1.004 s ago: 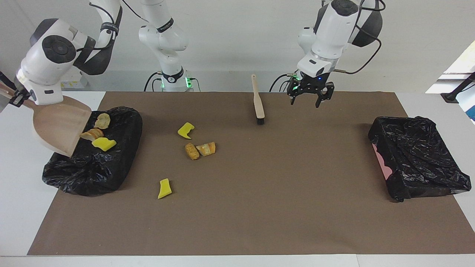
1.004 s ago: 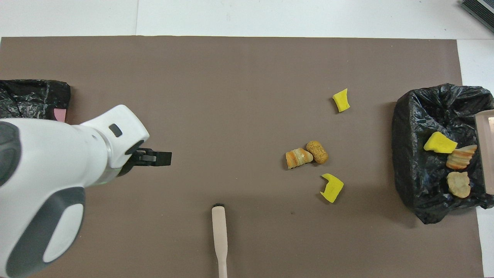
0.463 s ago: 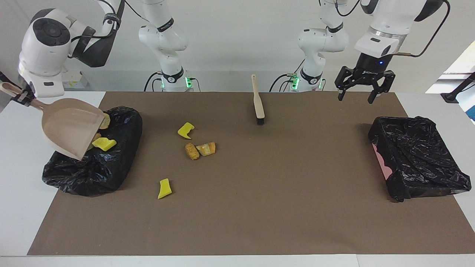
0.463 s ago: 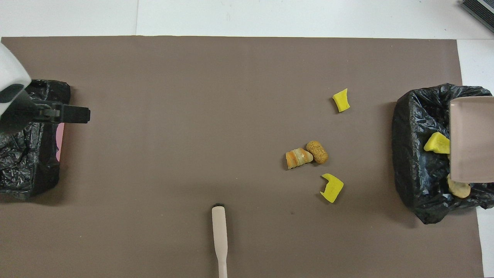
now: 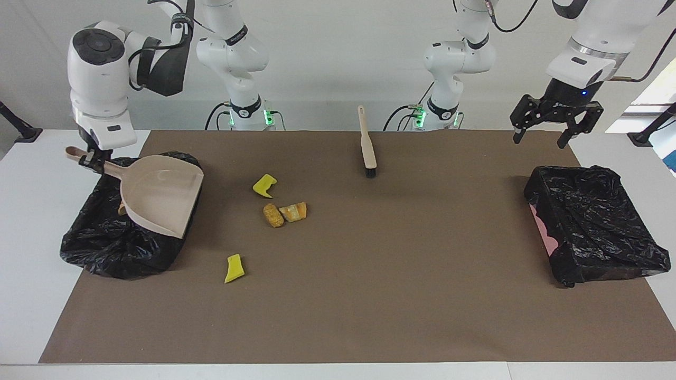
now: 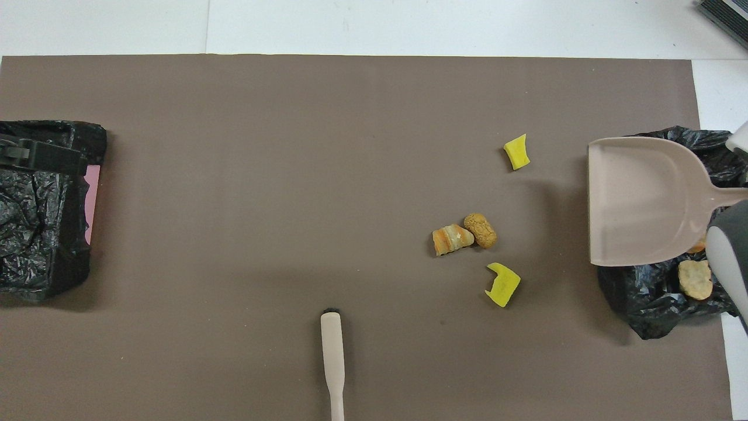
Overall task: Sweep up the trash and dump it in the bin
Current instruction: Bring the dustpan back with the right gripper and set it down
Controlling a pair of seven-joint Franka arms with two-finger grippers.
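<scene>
Up at the right arm's end of the table, the right gripper [image 5: 94, 158] is pinched tight on the handle of the beige dustpan [image 5: 158, 194], holding it in the air over the black-lined bin [image 5: 105, 248], with the pan's open mouth tipped down toward the mat. That arm hangs nearly vertical above the handle. The left gripper [image 5: 544, 124] has its fingers spread wide and holds nothing; it hovers over the brown mat [image 5: 369, 295] by the second black-bagged bin [image 5: 597, 227], its arm raised high. Four trash scraps lie on the mat near the first bin: a yellow chunk [image 5: 264, 185], two tan bread-like lumps [image 5: 285, 213] touching each other, and another yellow chunk [image 5: 234, 267] farther from the robots. One tan lump [image 6: 695, 279] shows inside the bin beside the pan. The brush [image 5: 367, 142] lies untouched on the mat, nearer to the robots.
</scene>
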